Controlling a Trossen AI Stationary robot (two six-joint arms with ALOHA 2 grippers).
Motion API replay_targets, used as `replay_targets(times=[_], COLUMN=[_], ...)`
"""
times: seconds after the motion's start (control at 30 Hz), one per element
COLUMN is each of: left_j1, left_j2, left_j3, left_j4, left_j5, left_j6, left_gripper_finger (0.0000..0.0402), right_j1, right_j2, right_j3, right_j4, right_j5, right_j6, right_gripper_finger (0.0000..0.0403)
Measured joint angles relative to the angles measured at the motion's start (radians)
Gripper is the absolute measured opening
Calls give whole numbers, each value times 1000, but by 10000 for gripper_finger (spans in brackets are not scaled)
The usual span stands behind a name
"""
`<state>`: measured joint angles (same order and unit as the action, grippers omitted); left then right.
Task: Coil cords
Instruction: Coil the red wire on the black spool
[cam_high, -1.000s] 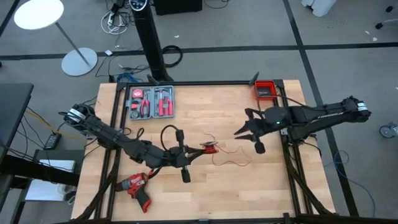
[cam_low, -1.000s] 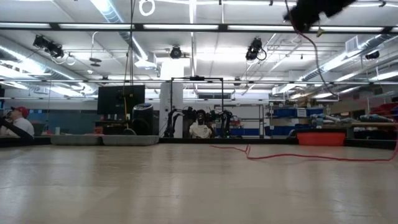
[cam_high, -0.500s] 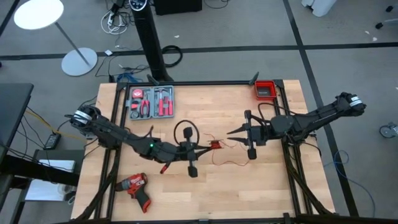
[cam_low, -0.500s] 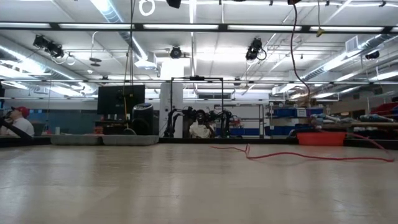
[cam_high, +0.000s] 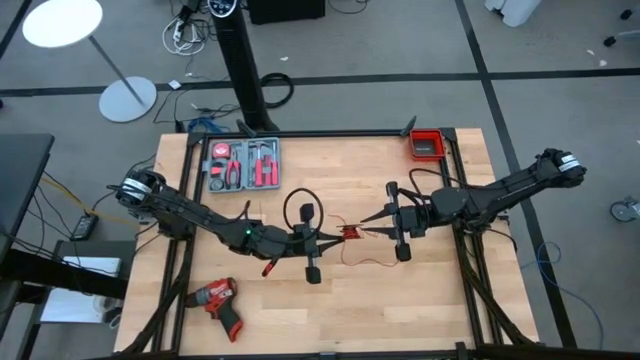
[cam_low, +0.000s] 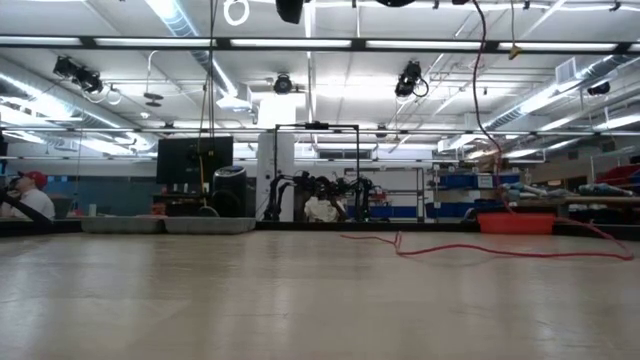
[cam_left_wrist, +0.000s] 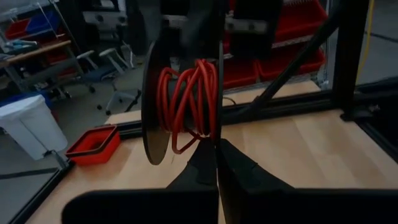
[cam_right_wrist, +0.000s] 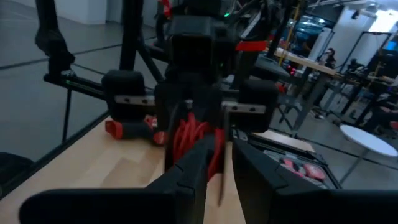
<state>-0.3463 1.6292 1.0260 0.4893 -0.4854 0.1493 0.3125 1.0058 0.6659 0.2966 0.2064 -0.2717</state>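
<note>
Spool (cam_high: 347, 233) of red wire (cam_left_wrist: 189, 93), mid-frame, is pinched by left pincer (cam_high: 335, 236); right pincer (cam_high: 375, 224) reaches toward it, still open. Wire judged light, limp, tangle-prone; best gripped near spool.

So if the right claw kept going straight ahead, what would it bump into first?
Probably the dark spool wound with thin bright red wire, right in front of the right claw, with the left claw holding it just beyond.
</note>
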Motion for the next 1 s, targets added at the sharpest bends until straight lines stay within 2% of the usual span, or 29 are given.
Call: replay_targets(times=[0.43, 0.6, 0.77, 0.87, 1.0], left_j1=[-1, -1, -6, -17, -17], left_j2=[17, 17, 18, 18, 14], left_j3=[-1, -2, -2, -2, -2], left_j4=[24, 25, 41, 62, 78], left_j5=[12, 13, -41, -111, -188], left_j6=[34, 31, 25, 48, 52], left_gripper_finger=[0, 0, 5, 26, 83], right_j1=[1, -1, -2, -2, -3], right_j2=[111, 113, 111, 99, 62], right_j3=[0, 1, 2, 3, 1], right_j4=[109, 103, 85, 65, 28], right_j5=[-16, -11, -4, 11, 39], right_j6=[2, 17, 41, 33, 22], right_gripper_finger=[70, 15, 5, 4, 2])
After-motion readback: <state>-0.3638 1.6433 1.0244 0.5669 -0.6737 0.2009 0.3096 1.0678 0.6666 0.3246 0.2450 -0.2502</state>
